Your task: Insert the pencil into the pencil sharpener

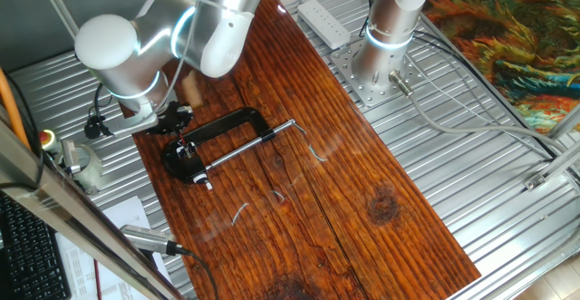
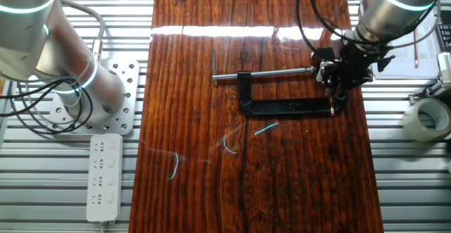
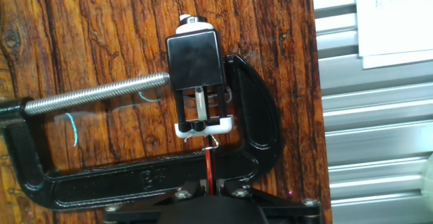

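Even, bright overhead light; a white glare band crosses the glossy desk [image 2: 211, 30]. Shadows are soft, and all views are sharp.

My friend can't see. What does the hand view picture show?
A thin red pencil points up from the bottom edge at a small black pencil sharpener, its tip right at the white end. The sharpener is held in a black C-clamp with a silver screw rod, lying on a wooden table.
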Available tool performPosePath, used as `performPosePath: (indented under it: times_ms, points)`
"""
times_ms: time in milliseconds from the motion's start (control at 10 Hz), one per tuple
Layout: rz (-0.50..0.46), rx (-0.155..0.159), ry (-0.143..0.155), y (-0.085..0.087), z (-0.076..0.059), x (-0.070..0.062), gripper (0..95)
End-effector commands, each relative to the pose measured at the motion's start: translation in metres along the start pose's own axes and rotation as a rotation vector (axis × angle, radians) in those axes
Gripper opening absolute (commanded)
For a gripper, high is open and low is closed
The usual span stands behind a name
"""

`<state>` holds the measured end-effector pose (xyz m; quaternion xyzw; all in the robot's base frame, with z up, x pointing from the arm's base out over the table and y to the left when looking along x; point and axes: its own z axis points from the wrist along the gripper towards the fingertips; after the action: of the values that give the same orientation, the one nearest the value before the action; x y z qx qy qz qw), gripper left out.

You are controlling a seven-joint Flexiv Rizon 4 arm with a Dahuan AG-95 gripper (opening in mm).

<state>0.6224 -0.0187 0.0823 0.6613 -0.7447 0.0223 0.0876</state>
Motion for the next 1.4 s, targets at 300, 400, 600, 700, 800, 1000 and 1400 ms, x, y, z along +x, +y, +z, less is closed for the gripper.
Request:
performPosePath:
  times_ms: [300,400,600,700,800,1000,1400]
  points:
    - [-0.021,0.016,-0.031,0.001,0.0,0.002,19.0]
    - [-0.023,0.021,-0.057,0.0,0.0,0.002,19.0]
    - [-0.026,0.017,-0.092,0.0,0.0,0.003,19.0]
    - [-0.026,0.015,-0.105,0.0,0.0,0.004,19.0]
    - [-0.031,0.015,-0.112,0.0,-0.003,0.011,38.0]
    - [-0.026,0.003,-0.129,0.002,-0.008,0.024,38.0]
    - [0.153,-0.019,-0.152,0.024,-0.036,0.023,38.0]
